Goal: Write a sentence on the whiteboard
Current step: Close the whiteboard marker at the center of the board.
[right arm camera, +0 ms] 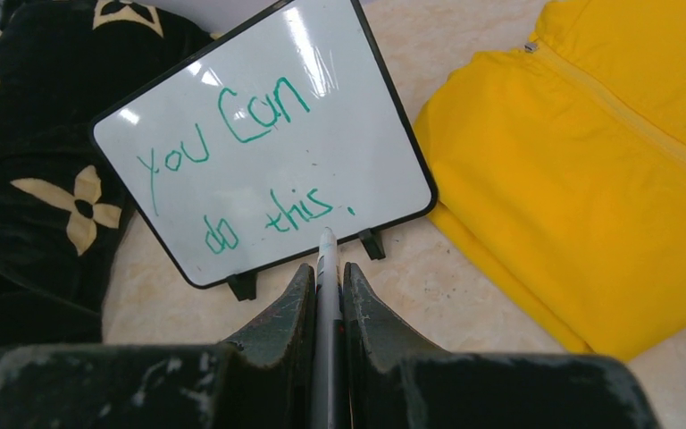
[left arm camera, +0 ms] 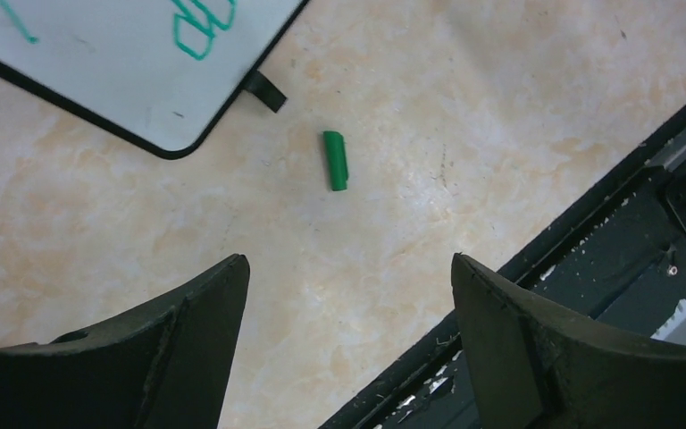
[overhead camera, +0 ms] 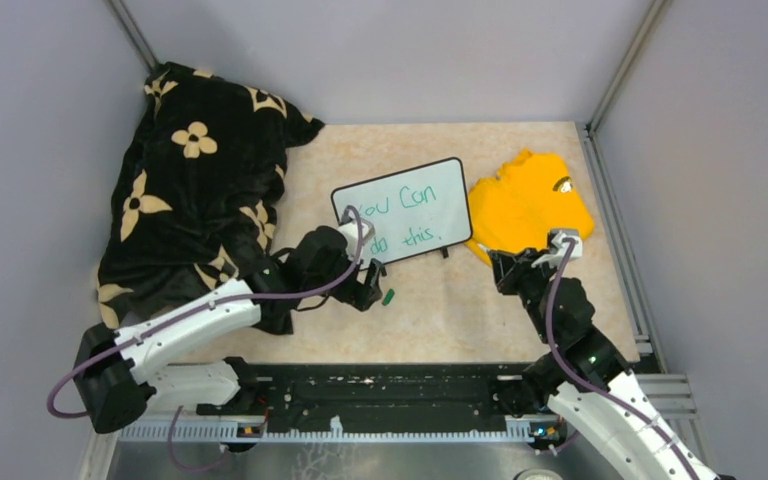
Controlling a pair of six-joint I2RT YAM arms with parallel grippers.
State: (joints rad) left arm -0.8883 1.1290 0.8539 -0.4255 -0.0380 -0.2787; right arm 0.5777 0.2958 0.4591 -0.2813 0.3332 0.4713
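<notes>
- A beige marbled table top (overhead camera: 440, 310) sits inside plain grey walls, with a black rail along its near edge.
- The small white whiteboard with a thin black rounded frame (overhead camera: 405, 205) stands around the middle of the table, a little toward the far edge. It appears propped on its small black feet (right arm camera: 372, 243), with its face tilted toward the arms. It reads "You Can do this." in green ink.
- A crumpled black blanket with cream flower shapes (overhead camera: 190, 190) fills the far left corner. A folded yellow zipped garment (overhead camera: 525, 205) lies just beside the board's right edge.
- A short green plastic pen cap (left arm camera: 335, 161) lies on the bare table near the board's near left corner, apart from it.
- The left gripper (left arm camera: 348, 268) hangs over the table by the cap, its jaws spread wide with nothing between them.
- The right gripper (right arm camera: 328, 273) is pressed together around a slim white marker (right arm camera: 326, 250), whose tip points at the board's lower edge.
- The board looks light and stiff, with a slick face, so pen pressure could slide or tip it.
- The wet ink probably smears, so any hold belongs on the black frame at an edge or corner, not on the written face.
</notes>
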